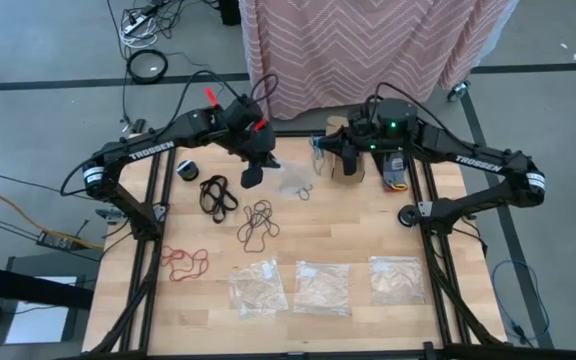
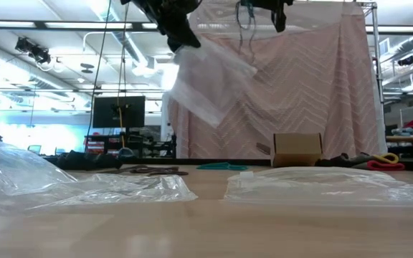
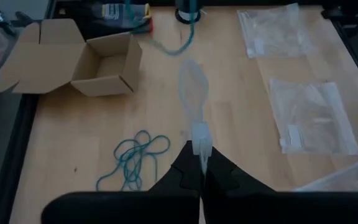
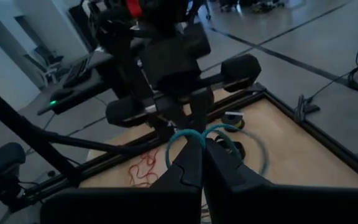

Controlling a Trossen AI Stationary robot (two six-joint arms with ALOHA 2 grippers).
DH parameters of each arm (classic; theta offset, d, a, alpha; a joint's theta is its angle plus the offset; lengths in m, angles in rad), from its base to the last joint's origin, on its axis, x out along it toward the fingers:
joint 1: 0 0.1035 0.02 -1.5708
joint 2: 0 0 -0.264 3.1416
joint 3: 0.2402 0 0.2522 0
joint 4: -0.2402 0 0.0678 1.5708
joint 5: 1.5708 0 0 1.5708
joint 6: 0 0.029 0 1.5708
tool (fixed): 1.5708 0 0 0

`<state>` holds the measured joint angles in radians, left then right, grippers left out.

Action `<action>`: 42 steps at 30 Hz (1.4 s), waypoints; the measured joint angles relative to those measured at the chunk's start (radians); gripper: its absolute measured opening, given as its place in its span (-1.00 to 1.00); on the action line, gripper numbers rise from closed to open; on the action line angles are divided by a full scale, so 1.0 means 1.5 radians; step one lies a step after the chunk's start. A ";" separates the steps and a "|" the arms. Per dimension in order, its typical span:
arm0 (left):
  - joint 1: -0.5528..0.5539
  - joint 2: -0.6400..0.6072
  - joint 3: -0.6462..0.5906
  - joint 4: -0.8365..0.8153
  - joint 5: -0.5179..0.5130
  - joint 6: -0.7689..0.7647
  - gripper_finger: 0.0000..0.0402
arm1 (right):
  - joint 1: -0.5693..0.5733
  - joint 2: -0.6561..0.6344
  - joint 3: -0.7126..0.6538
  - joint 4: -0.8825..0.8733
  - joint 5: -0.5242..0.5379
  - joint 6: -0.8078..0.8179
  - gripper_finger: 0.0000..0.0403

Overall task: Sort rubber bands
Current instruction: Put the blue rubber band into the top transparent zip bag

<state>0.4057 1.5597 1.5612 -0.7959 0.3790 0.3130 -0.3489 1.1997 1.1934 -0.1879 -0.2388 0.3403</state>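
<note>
Wooden tabletop (image 1: 368,240) carries black (image 1: 218,193), dark brown (image 1: 257,222) and red rubber bands (image 1: 185,262) on its left side. Above its far edge, the left gripper (image 3: 202,163) is clamped on a clear plastic bag (image 3: 193,93) hanging in the air. Close beside it the right gripper (image 4: 202,144) pinches a teal rubber band (image 4: 213,138) aloft, more teal bands (image 3: 132,158) lying by the cardboard box (image 3: 79,59).

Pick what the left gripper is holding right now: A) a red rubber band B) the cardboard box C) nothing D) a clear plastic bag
D: the left gripper is shut on a clear plastic bag that hangs from its fingertips above the table, while the right gripper pinches a teal rubber band.
</note>
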 joint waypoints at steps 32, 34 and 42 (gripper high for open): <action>0.000 0.000 0.000 -0.061 0.000 0.011 -1.00 | 0.011 0.018 0.000 -0.376 0.064 -0.064 -0.68; 0.000 0.000 0.000 -0.063 -0.001 0.011 -1.00 | 0.010 0.021 0.000 -0.389 0.074 -0.064 -0.60; 0.000 0.000 0.000 -0.087 -0.001 0.011 -1.00 | 0.004 0.069 -0.015 -0.405 0.100 -0.065 -0.62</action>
<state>0.4061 1.5600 1.5612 -0.9259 0.3782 0.3294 -0.3431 1.3032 1.1707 -0.7958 -0.0895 0.2430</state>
